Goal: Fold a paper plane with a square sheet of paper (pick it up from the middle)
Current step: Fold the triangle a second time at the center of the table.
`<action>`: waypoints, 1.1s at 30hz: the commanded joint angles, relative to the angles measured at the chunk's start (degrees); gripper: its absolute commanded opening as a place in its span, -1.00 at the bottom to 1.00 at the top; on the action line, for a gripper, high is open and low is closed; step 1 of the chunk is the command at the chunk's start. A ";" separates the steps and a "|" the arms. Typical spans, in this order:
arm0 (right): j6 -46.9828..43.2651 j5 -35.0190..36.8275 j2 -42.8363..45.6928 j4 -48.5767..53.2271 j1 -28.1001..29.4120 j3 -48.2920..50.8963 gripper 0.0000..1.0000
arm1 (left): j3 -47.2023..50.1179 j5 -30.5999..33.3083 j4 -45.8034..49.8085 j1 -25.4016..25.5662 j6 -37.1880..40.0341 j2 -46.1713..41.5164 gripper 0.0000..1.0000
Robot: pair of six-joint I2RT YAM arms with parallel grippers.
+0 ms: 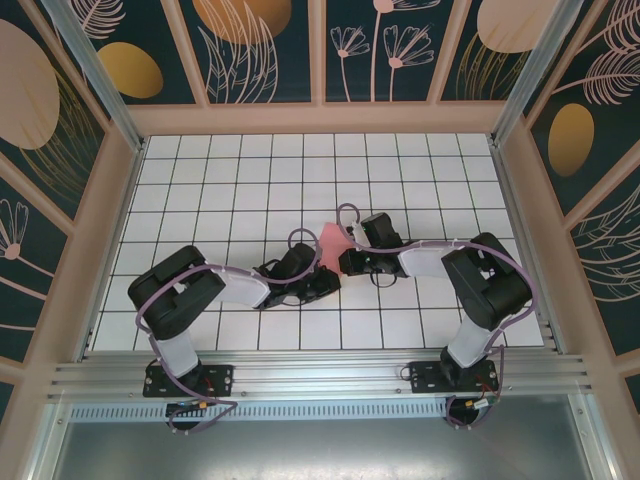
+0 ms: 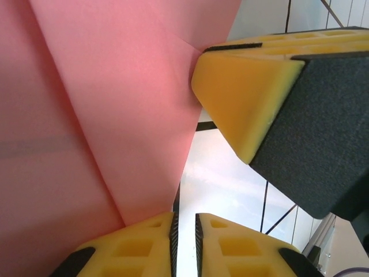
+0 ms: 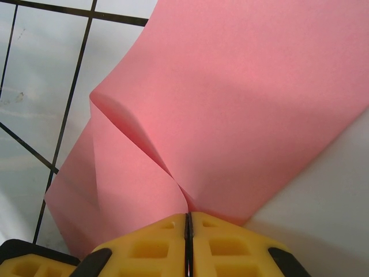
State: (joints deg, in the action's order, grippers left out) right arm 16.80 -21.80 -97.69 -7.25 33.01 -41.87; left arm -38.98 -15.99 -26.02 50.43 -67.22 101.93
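Square sheet of paper [image 1: 332,238]: from the top external camera you see it as a small pink patch near the middle of the white tiled table [image 1: 250,180]. It sits right between the left gripper [image 1: 322,275] and the right gripper [image 1: 348,262]. Both arms reach inward and nearly meet there, which suits a fold that needs one side anchored while the other side is worked.

In the left wrist view the paper covers the left half of the picture, with a crease running down to your own yellow pads [image 2: 138,245] at the bottom edge. Those pads stand almost together, with a thin slit between them through which the table shows. The paper's lower point meets the left-hand pad, but you cannot tell whether it is actually pinched or only lying against it. A finger [image 2: 242,92] of the right gripper comes in from the upper right and touches the paper's edge.

In the right wrist view the pads [image 3: 230,245] are pressed tight together, and the paper runs straight into their seam. This gripper is clamped on the sheet. A flap curls over in a soft, unpressed roll at the left, above the grid lines [image 3: 75,86]. The grip seems to be set at the root of that roll so the bend forms there. I judge the fold to be shaped but not yet flattened.
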 commanded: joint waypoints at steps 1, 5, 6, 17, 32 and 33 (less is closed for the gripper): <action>-0.89 1.33 -1.34 2.39 0.60 -0.89 -0.79 | 1.48 0.95 -1.10 0.78 -0.26 -3.29 -0.58; -0.89 1.30 -1.38 2.29 0.65 -0.89 -0.79 | 2.55 1.40 -2.92 0.73 -0.47 -5.26 -0.57; -0.83 1.32 -1.43 2.30 0.65 -0.94 -0.79 | 2.76 1.40 -3.59 0.76 -0.45 -5.32 -0.57; -0.71 1.32 -1.23 2.42 0.65 -1.04 -0.78 | 2.77 -1.03 -4.36 0.75 -1.69 0.80 -0.57; -1.23 1.65 -1.39 3.25 0.73 -1.90 -0.78 | 6.43 8.90 -3.51 0.86 -0.41 -14.01 -0.64; -1.20 1.68 -1.36 3.25 0.72 -1.82 -0.78 | 6.38 10.83 -2.04 0.40 0.26 -15.68 -0.65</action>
State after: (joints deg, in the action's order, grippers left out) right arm 16.78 -20.97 -97.69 -5.89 33.28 -42.65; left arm -32.75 -12.19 -28.97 51.13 -68.60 92.62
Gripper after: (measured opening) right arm 0.111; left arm 0.180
